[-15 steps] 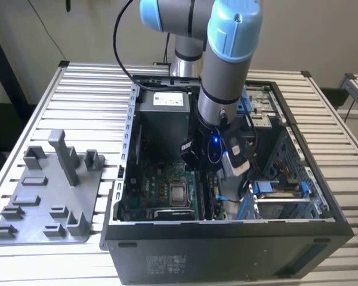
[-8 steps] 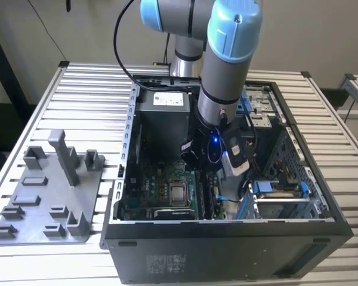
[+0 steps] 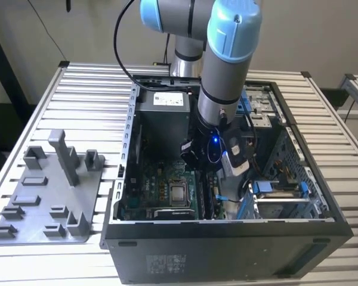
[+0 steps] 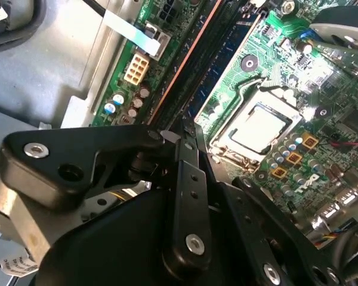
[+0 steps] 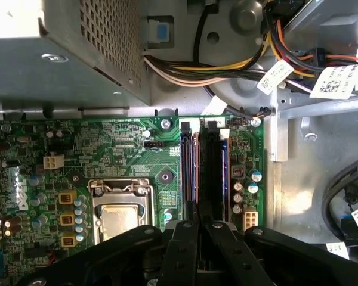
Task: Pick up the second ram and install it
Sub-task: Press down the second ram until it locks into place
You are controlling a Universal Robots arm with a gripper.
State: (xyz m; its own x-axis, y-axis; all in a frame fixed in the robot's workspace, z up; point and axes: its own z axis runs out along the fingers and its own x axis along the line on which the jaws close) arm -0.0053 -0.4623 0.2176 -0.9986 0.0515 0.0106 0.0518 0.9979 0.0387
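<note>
**Arm reaches into the open computer case, gripper over the memory slots**

In the exterior view the arm [image 3: 227,65] comes down from the far side of the slatted metal table [image 3: 89,101] and plunges steeply into the open computer case [image 3: 227,238], its wrist tilted toward the near edge. The gripper [image 3: 204,173] sits low over the motherboard [image 3: 161,190], just to the exterior view's right of the processor socket [image 3: 179,193], with a small blue light glowing on the wrist.

In both wrist views the black gripper linkage fills the foreground. The fingers [image 5: 198,238] stand close together, nearly parallel, with their tips down around the middle of the memory slots [image 5: 204,170]. They appear closed on the top edge of a dark strip standing in the slots, though the contact itself is hidden behind the finger links.

The second ram [image 5: 212,173] shows as a long, narrow, dark strip standing on edge in the slot bank, running from the gripper toward the far end of the board, beside a blue-edged slot. In the second wrist view the same strip [image 4: 227,42] runs away from the fingertips alongside an orange-brown slot edge, between the processor socket [image 4: 256,128] and the white power connector [image 4: 135,68].

On the exterior view's left, a grey plastic tray [image 3: 45,202] with upright posts lies on the table, close beside the case.
</note>
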